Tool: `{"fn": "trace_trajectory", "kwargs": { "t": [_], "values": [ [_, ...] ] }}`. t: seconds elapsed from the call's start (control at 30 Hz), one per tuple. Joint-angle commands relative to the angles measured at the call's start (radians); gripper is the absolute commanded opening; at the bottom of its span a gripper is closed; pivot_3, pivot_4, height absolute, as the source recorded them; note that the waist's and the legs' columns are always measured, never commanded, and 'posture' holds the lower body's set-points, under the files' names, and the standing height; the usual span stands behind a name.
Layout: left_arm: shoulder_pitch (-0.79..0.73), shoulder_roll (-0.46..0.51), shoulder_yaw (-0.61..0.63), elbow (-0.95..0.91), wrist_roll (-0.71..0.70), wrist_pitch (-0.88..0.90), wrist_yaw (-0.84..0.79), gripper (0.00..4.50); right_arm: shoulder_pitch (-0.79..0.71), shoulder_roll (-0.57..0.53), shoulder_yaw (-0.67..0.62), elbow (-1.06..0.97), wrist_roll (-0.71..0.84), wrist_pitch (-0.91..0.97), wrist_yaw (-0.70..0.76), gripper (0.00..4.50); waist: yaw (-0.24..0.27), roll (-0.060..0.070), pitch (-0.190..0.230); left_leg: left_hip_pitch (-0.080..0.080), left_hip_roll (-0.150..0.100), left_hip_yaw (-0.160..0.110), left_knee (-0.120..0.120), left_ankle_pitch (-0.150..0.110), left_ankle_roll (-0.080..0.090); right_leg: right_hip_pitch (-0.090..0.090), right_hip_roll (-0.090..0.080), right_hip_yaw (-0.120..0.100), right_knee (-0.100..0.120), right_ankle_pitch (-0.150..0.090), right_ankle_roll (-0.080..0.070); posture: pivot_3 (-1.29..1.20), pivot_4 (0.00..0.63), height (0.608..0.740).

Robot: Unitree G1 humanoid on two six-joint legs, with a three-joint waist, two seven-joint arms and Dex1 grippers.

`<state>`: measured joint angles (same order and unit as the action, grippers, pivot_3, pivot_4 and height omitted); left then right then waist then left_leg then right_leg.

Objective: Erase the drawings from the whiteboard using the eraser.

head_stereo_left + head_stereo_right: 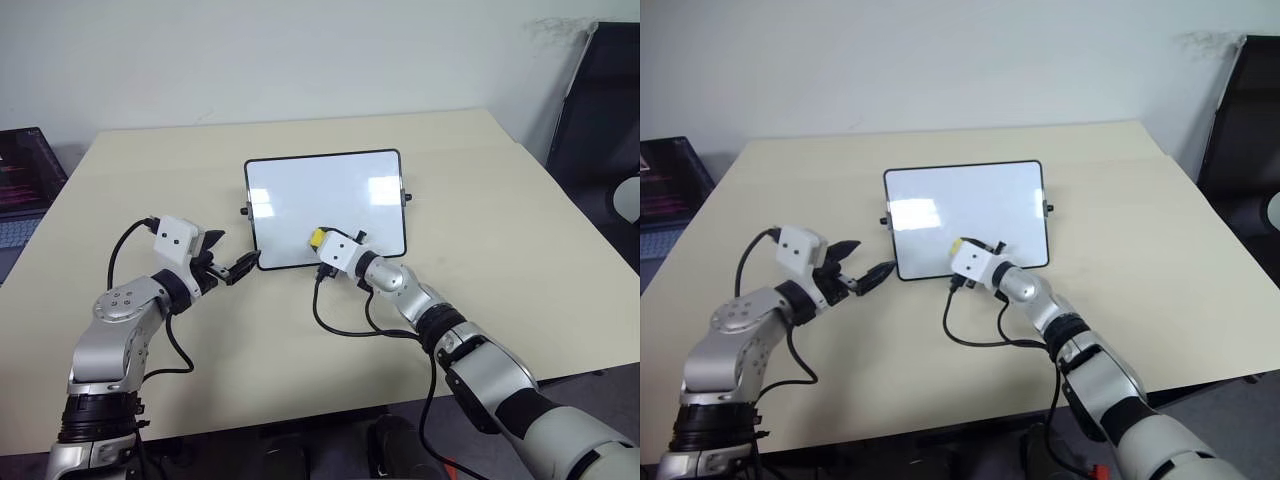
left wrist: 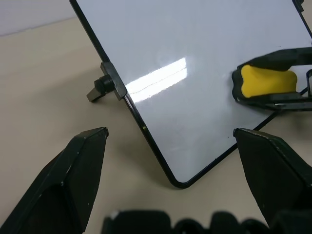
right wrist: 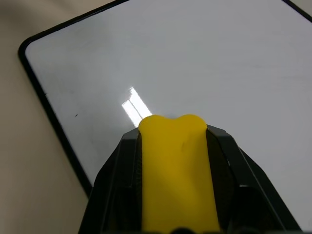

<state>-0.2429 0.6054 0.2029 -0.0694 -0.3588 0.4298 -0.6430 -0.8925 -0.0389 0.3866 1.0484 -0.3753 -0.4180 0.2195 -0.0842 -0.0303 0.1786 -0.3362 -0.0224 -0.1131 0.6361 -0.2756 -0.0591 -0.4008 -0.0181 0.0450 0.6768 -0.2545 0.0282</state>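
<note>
The whiteboard (image 1: 325, 205) stands tilted on the tabletop (image 1: 480, 190), its white surface looking clean. The right gripper (image 1: 322, 240) has its 2 fingers clenched on the yellow eraser (image 3: 175, 165), held over the board's near edge. The left gripper (image 1: 232, 262) sits just beside the board's near left corner with its fingers (image 2: 73, 170) spread apart, grasping nothing.

My arms are silver-grey with black joint bands, and black cables loop from each white wrist block. The left gripper (image 1: 232, 268) and right gripper (image 1: 318, 240) have black, wedge-shaped fingers (image 2: 80, 175), possibly matte plastic.
</note>
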Motion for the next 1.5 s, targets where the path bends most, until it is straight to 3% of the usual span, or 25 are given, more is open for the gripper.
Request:
{"fn": "trace_trajectory", "kwargs": {
  "t": [0.03,0.17,0.43,0.87,1.27,1.5],
  "values": [
    [-0.009,0.010,0.016,-0.036,-0.003,-0.014,0.001,4.50,0.016,-0.043,-0.003,0.050,-0.038,0.101,-0.064,1.42,0.000,0.000,0.000,0.001,0.000,0.000,0.000,0.000,0.000,0.001,0.000,0.000,0.000,0.000,0.000,0.00,0.150,0.740],
    [-0.007,0.010,0.015,-0.036,-0.003,-0.014,-0.001,4.50,-0.015,-0.065,-0.039,0.050,-0.037,0.118,-0.178,1.42,0.005,0.000,0.000,0.006,0.000,-0.001,0.000,0.000,0.000,0.007,0.000,0.000,-0.001,0.000,0.000,0.00,0.150,0.740],
    [-0.006,0.006,0.014,-0.040,-0.004,-0.014,0.000,4.50,-0.027,-0.066,-0.077,0.056,-0.001,0.127,-0.199,1.42,0.015,0.000,0.000,0.006,0.000,-0.003,0.003,0.001,0.000,0.012,0.000,-0.001,-0.003,-0.003,-0.005,0.00,0.150,0.740],
    [-0.004,0.005,0.015,-0.045,-0.007,-0.011,0.001,4.50,0.055,-0.041,-0.022,0.032,-0.008,0.165,0.008,1.42,0.016,-0.001,0.000,0.007,0.001,-0.003,0.001,0.001,0.000,0.012,-0.001,-0.001,-0.005,-0.003,-0.005,0.00,0.150,0.740],
    [-0.005,0.000,0.012,-0.044,-0.006,-0.013,0.002,4.50,0.060,-0.089,-0.001,-0.065,-0.038,0.180,0.004,1.42,0.003,0.000,0.000,0.006,0.001,-0.004,0.000,0.001,0.000,0.012,-0.001,-0.001,-0.006,-0.004,-0.006,0.00,0.150,0.740],
    [-0.006,-0.003,0.011,-0.042,-0.006,-0.015,0.002,4.50,0.014,-0.132,-0.075,-0.058,0.000,0.223,-0.077,1.42,0.006,0.000,0.000,0.005,0.001,-0.007,-0.003,0.001,0.000,0.014,-0.002,-0.002,-0.013,-0.003,-0.005,0.00,0.150,0.740]
  ]
}}
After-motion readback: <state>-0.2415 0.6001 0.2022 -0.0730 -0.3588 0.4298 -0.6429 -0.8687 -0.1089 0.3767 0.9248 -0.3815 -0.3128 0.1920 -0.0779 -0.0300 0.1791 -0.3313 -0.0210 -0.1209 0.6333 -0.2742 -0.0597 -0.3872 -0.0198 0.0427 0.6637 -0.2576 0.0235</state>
